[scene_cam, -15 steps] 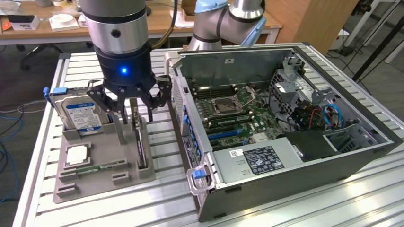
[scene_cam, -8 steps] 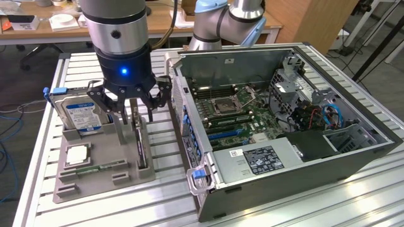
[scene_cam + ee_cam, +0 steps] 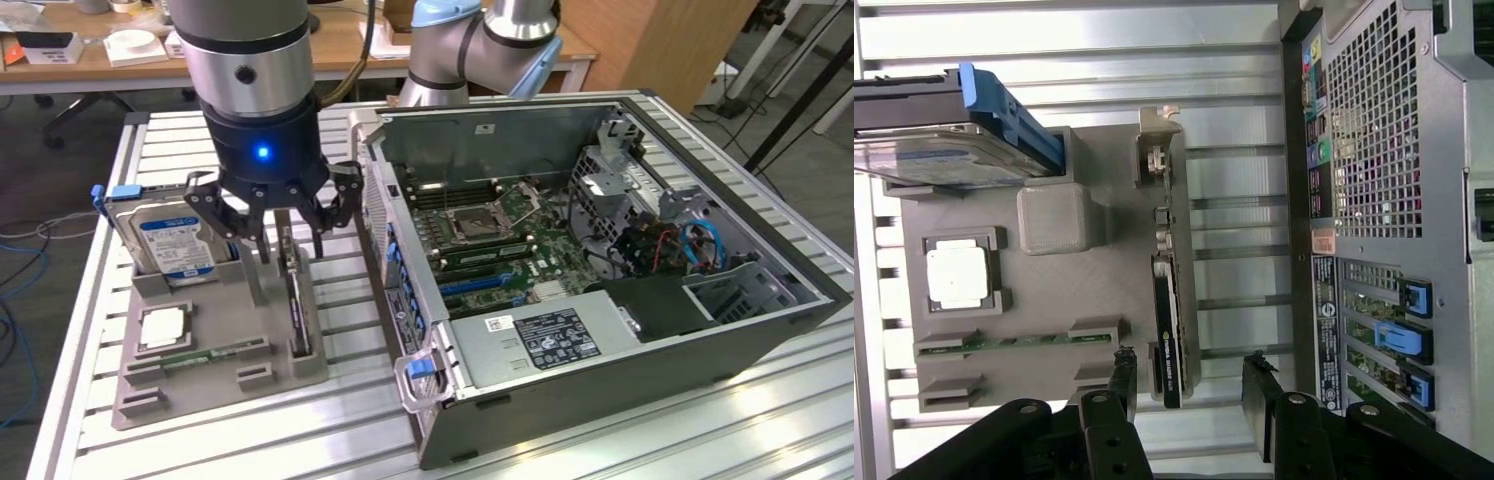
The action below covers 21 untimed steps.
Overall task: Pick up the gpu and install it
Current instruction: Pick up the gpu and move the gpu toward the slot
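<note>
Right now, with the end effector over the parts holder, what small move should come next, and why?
Probably lower the end effector straight down. It is open above the graphics card, which stands on edge in the gray holder, and the wrist view shows the card between the fingers, not yet gripped.

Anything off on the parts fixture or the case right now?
Nothing stands out. The gpu sits on edge, straight in its slot on the gray fixture; the hard drive stands upright in its own slot. The open gripper hangs over the gpu.
</note>
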Tool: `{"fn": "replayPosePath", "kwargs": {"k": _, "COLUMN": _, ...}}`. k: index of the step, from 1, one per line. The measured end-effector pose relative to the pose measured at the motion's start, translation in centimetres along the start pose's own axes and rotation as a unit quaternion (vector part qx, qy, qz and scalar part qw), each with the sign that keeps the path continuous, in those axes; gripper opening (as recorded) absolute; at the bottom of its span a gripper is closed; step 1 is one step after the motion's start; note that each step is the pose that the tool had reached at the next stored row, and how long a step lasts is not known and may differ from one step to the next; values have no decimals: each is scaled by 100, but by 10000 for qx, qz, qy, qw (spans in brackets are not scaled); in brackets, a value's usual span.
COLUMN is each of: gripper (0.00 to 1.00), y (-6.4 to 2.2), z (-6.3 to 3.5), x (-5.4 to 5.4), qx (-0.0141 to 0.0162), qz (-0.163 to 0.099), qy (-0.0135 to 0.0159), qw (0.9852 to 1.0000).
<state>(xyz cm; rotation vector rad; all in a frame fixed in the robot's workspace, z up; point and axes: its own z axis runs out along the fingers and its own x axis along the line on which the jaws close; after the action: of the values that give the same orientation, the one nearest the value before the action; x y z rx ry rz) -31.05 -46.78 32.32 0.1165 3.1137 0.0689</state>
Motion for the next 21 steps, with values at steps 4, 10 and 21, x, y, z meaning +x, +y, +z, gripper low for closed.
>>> {"fn": "replayPosePath", "kwargs": {"k": 4, "gripper": 55, "y": -1, "z": 13, "x": 0, "qx": 0, "qz": 0, "qy": 0, "qw": 10000}}
{"fn": "replayPosePath", "kwargs": {"k": 10, "gripper": 55, "y": -2, "z": 40, "x": 1, "qx": 0, "qz": 0, "qy": 0, "qw": 10000}}
{"fn": "replayPosePath", "kwargs": {"k": 21, "gripper": 55, "y": -5, "z": 101, "x": 2, "qx": 0, "qz": 0, "qy": 0, "qw": 10000}}
